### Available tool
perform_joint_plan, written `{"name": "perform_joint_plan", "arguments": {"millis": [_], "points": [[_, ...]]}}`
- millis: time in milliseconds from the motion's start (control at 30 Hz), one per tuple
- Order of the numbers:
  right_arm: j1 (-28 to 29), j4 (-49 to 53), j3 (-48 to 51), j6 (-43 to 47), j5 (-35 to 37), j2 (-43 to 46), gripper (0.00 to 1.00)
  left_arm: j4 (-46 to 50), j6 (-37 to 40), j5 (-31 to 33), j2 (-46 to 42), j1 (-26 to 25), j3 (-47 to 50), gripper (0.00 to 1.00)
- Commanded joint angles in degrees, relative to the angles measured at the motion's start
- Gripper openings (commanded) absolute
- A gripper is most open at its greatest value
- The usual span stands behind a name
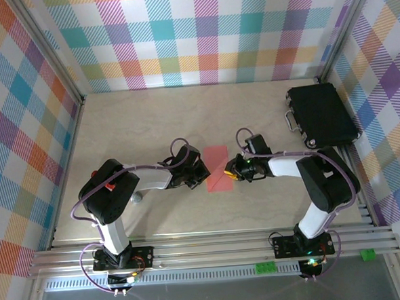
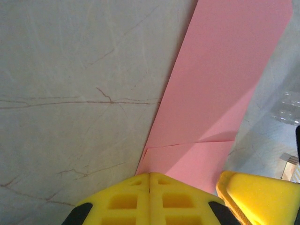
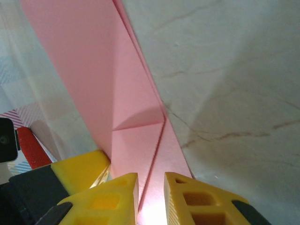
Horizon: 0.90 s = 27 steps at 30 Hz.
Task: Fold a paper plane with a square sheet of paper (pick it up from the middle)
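At the middle of the pale marbled table (image 1: 151, 126), between my two arms, lies the thin salmon-pink sheet of paper (image 1: 216, 164) (image 2: 225, 84) (image 3: 103, 70), folded into a narrow strip. Around it there is little. A black rectangular hard case with a handle (image 1: 322, 114) sits well apart at the far right, a small grey round object (image 1: 138, 197) rests near the left arm's elbow, and plaid-patterned walls (image 1: 199, 27) close in three sides. Only the grippers themselves crowd the sheet, one on each side of its middle part.

The strip's long axis runs from the near edge toward the back wall, tilted slightly. Its far end is cut square, and its near end carries diagonal folds and a triangular flap.

I count one sheet, one case, one grey object and two grippers.

The left gripper (image 1: 202, 177) (image 2: 150, 180) has its yellow fingers pressed together at the strip's left edge, a little nearer than midway along it. I cannot tell whether paper is caught between them. The right gripper (image 1: 232, 170) (image 3: 151, 187) stands with a narrow slit between its fingers, astride a raised crease.
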State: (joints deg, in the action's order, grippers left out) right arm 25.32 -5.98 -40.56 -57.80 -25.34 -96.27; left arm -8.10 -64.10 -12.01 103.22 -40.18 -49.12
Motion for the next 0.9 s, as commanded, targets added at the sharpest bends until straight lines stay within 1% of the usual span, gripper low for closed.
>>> {"name": "perform_joint_plan", "arguments": {"millis": [0,233,367,733,867], "points": [[0.5,0.3,-1.5,0.9,0.4,-1.4,0.23,5.6,-1.2,1.7,1.5,1.0,2.4,0.06],[1.0,2.2,-2.8,1.5,1.0,-3.0,0.23,5.2,-1.1,1.3,1.5,1.0,2.5,0.05],[1.2,1.4,-2.9,1.8,0.3,-3.5,0.22,4.9,-1.1,1.1,1.6,1.0,2.6,0.05],[1.9,1.6,-3.6,3.0,0.6,-2.7,0.21,4.7,-1.1,1.4,1.1,1.0,3.1,0.05],[2.0,-0.3,-2.9,3.2,0.0,-2.1,0.21,4.8,-1.1,1.3,1.0,1.0,3.2,0.05]]}}
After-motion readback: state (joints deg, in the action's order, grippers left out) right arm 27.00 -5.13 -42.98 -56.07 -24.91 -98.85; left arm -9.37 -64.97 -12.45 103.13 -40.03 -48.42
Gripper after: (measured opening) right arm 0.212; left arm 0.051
